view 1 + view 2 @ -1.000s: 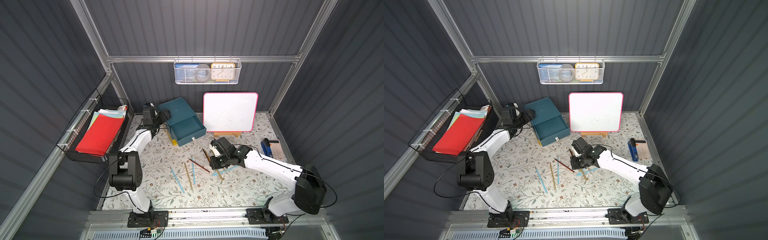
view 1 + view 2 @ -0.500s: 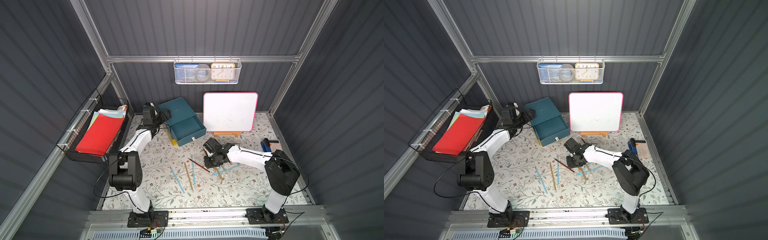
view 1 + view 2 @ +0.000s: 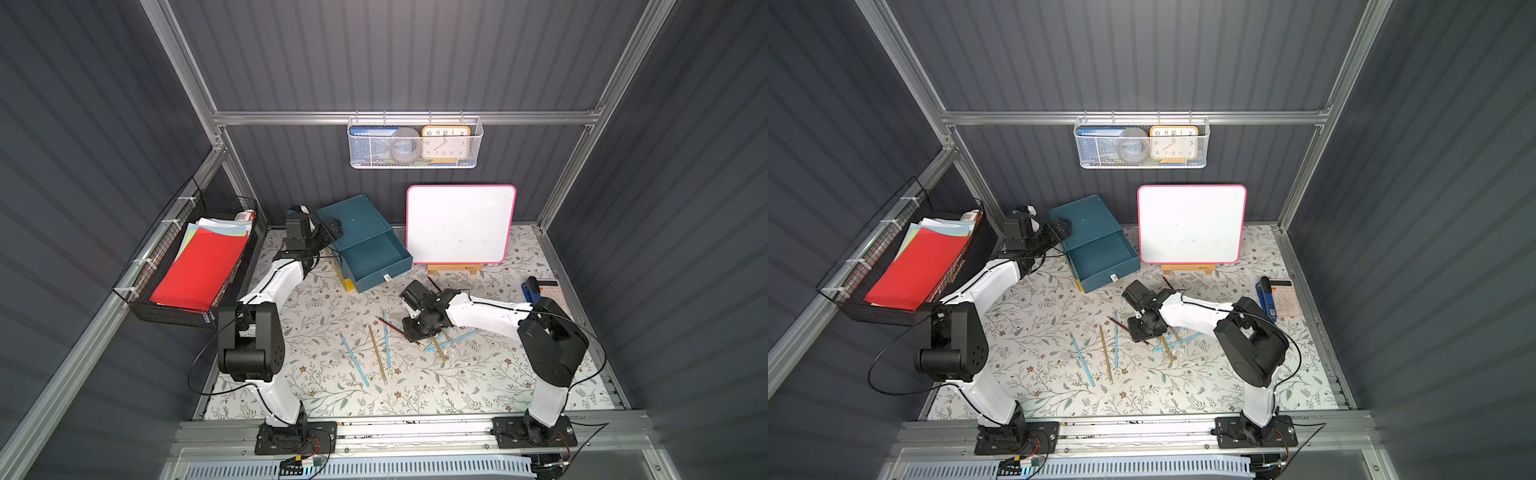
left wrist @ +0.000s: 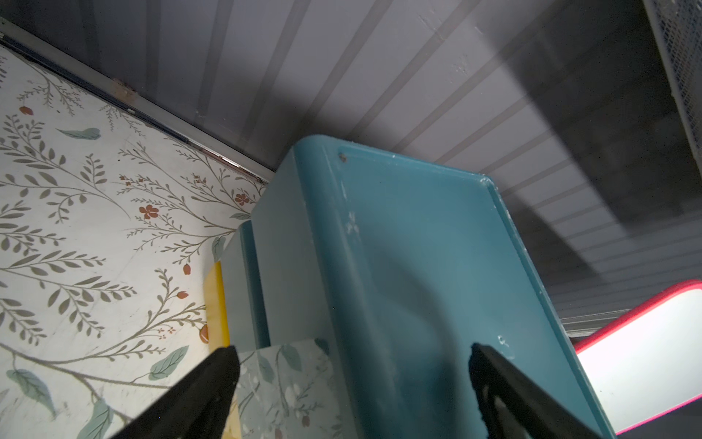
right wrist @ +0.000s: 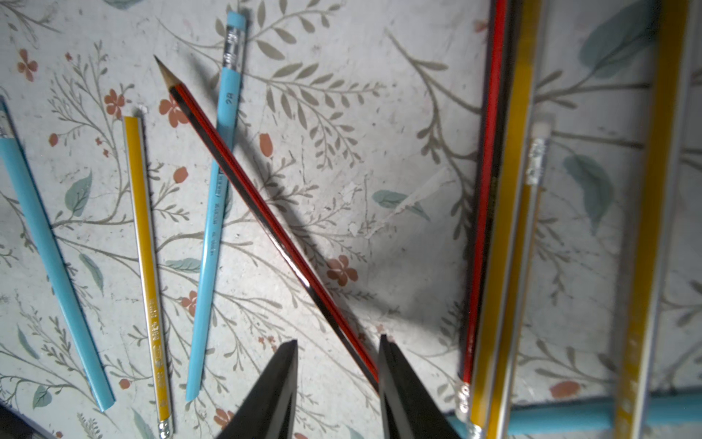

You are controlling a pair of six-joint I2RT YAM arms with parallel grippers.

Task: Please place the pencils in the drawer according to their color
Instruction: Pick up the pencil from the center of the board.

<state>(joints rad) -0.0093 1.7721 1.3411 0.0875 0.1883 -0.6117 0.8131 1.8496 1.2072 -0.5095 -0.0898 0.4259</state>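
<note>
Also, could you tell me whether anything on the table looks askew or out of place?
The teal cabinet sits skewed to the back wall, its drawer pulled out, apparently empty. The pencils lie scattered on the mat, several crossing beside the right tool; one red pencil lies apart near the whiteboard.

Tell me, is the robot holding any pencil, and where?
Nothing is held. The right tool is open over the back end of a red pencil; the left tool is open at the cabinet.
</note>
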